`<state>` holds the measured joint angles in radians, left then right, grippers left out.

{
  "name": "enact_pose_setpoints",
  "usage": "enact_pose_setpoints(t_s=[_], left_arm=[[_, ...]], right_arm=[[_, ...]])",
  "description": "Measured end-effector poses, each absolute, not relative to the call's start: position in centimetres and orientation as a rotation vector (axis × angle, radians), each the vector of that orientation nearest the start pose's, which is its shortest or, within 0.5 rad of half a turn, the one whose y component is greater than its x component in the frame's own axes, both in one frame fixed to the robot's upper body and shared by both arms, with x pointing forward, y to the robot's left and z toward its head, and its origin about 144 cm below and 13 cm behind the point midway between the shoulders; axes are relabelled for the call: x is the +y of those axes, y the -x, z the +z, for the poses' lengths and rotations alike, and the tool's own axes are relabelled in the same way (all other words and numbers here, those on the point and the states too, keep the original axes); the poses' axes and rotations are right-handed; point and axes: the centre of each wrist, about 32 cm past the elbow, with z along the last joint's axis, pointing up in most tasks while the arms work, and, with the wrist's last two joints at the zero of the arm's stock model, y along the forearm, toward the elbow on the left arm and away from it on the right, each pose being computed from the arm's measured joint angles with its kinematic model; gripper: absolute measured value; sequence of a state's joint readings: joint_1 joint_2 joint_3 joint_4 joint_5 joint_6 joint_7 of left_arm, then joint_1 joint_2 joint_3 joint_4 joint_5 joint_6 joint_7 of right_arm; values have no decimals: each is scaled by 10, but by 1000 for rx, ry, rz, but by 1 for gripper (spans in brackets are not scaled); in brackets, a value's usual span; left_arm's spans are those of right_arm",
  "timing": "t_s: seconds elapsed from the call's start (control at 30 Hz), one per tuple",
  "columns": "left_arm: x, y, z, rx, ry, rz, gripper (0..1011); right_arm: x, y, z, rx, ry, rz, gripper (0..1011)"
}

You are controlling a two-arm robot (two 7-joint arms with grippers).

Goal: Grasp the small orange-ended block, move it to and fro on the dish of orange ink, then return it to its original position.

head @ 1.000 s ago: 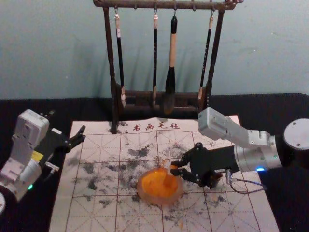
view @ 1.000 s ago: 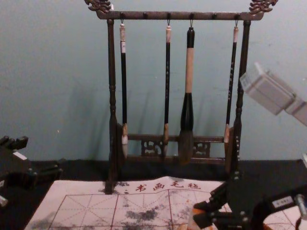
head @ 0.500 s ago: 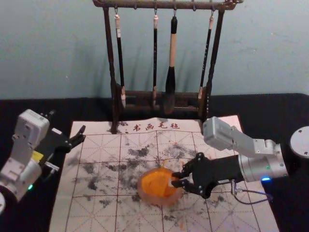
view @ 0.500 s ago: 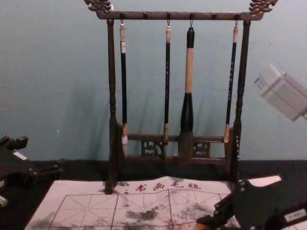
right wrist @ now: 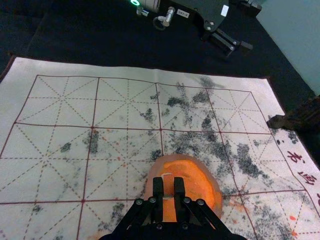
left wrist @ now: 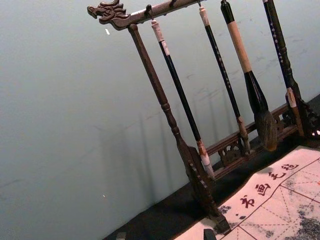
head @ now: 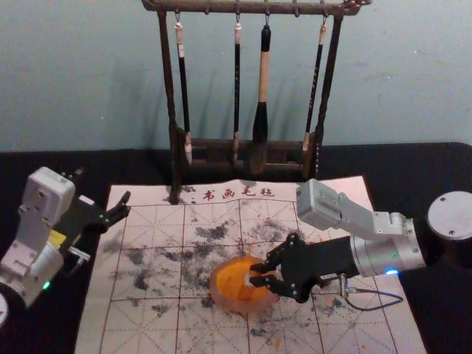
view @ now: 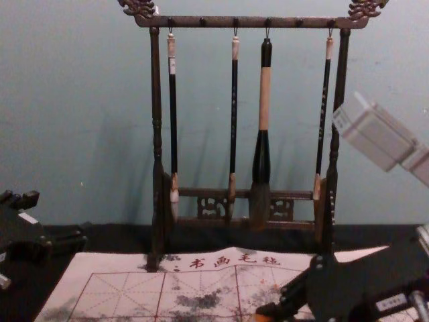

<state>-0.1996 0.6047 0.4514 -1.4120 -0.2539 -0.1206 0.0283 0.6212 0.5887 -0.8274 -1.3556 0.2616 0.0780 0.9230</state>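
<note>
Item: my right pincer (head: 256, 272), which grips the small orange-ended block (right wrist: 168, 185) over the dish (head: 214, 292) of orange ink (head: 234, 277) (contact, I cannot tell). Item: my left pincer (head: 104, 185), wide, idle at the gridded mat's (head: 140, 324) left edge. Item: dark rack (head: 168, 81), far side; four brushes (head: 263, 74) hang.

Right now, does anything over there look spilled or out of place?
Yes. Dark smudges mark the pale calligraphy mat, and orange specks dot it away from the dish of orange ink, perhaps splashes. Nothing looks tipped: the brush rack stands upright, and the right gripper holds the small block over the dish.
</note>
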Motion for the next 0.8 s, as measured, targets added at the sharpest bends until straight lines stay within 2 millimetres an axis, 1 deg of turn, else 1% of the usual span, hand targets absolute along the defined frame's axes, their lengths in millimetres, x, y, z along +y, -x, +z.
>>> enact_pose_setpoints(t_s=[0.43,0.8], left_arm=[[310,-489,1140,-285,-304,1248,1001],[310,-489,1140,-285,-304,1248,1001]], right_arm=[[-232,-572,1211,-177,569,-173,104],[-241,-575,1213,-174,581,-210,104]])
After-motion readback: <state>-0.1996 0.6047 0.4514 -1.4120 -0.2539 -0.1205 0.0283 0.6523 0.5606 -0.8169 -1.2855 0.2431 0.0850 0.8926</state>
